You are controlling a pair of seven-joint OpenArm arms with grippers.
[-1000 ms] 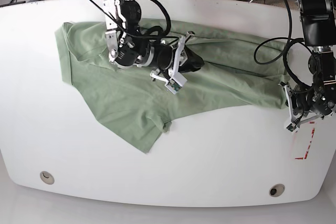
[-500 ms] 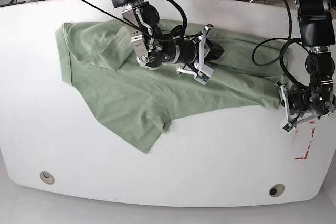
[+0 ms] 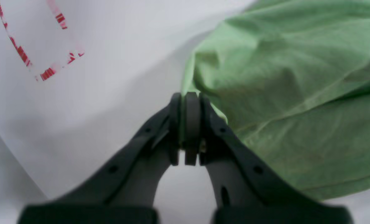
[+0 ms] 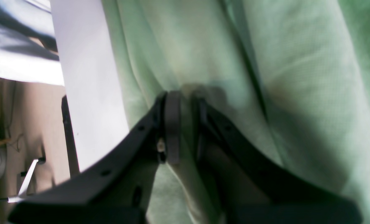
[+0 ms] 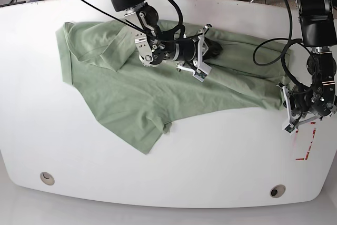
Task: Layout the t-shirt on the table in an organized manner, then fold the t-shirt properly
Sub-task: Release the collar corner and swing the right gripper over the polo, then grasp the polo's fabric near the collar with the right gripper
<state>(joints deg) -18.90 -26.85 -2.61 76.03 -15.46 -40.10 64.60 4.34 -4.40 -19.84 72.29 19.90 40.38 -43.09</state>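
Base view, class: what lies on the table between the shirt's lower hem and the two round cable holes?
Nothing: in the base view the table is bare between the t-shirt and both cable holes.

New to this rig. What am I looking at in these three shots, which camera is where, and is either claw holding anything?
It is a robot with two arms working over a white table. The wide shot looks down from above; the other two come from cameras on each wrist, looking along the claws.

A green t-shirt lies spread but rumpled on the table, next to a red tape rectangle.

The left gripper, on the right in the wide shot, is shut on the shirt's edge near the tape. The right gripper, on the left in the wide shot, is closed on a fold of fabric near the shirt's far side; its picture is blurred, but cloth sits between the tips.
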